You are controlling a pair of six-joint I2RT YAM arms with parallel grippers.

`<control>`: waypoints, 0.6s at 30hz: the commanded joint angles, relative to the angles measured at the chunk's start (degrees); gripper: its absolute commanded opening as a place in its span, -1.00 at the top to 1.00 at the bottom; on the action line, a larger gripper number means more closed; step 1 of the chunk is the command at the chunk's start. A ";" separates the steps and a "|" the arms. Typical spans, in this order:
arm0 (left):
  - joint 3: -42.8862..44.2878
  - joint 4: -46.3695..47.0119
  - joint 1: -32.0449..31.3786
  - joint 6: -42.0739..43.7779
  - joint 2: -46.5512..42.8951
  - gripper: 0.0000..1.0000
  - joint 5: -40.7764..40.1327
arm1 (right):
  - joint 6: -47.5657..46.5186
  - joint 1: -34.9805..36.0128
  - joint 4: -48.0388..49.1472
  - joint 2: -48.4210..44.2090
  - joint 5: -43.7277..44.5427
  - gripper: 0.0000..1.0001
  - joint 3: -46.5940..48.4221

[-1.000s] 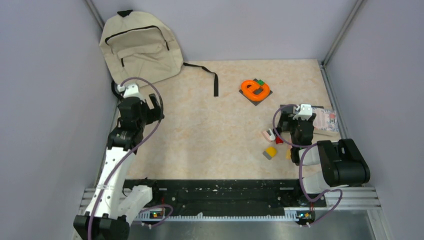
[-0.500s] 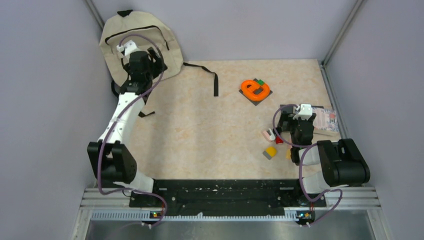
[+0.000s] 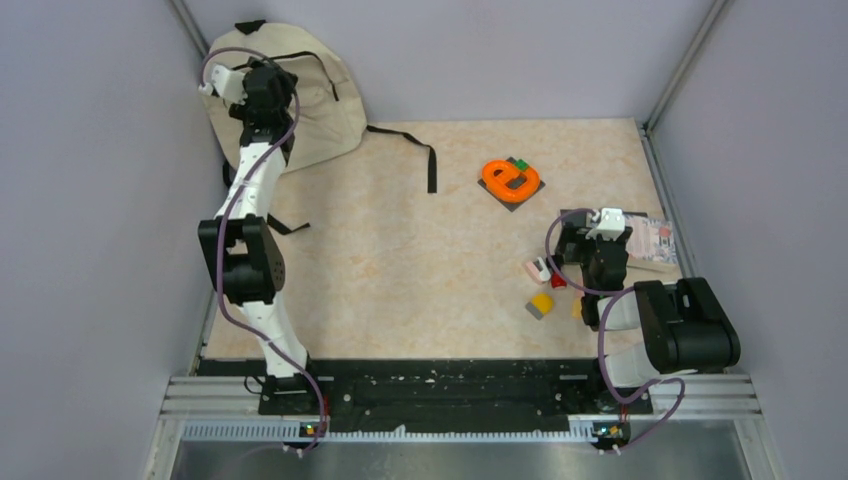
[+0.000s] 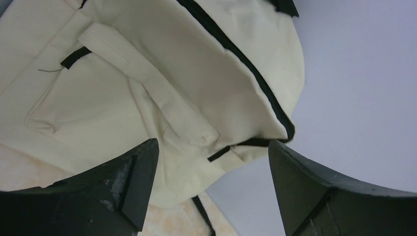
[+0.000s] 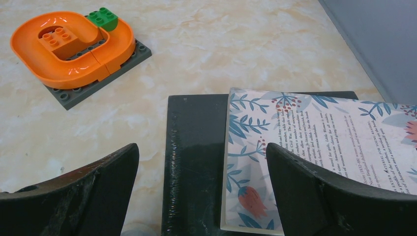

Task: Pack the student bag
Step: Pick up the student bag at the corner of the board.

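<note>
Far-left corner of table (image 3: 400,260) | student bag (image 3: 325,110) | facing spread left hand (image 4: 211,162)

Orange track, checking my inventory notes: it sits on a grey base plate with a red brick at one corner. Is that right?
Not quite. The brick is green, not red, as the right wrist view shows. The orange track does sit on the grey base plate.

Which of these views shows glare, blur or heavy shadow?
Top external: even light, sharp, only faint shadows. Left wrist: student bag crisp, no glare. Right wrist: shiny highlights on the orange track, book print legible.
</note>
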 commanded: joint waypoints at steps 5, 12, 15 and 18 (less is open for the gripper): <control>12.97 6.36 2.38 -10.81 8.44 -0.68 0.64 | -0.43 -0.58 4.12 0.05 0.06 -0.97 -0.15; 19.18 8.14 2.70 -10.87 14.16 -0.67 0.12 | -0.41 -0.54 4.19 0.05 0.07 -0.97 -0.22; 20.80 6.39 3.28 -12.39 16.46 -0.66 0.42 | -0.43 -0.57 4.23 0.04 0.07 -0.97 -0.24; 20.87 5.42 3.74 -14.54 17.81 -0.68 -0.65 | -0.42 -0.58 4.20 0.01 0.17 -0.97 -0.22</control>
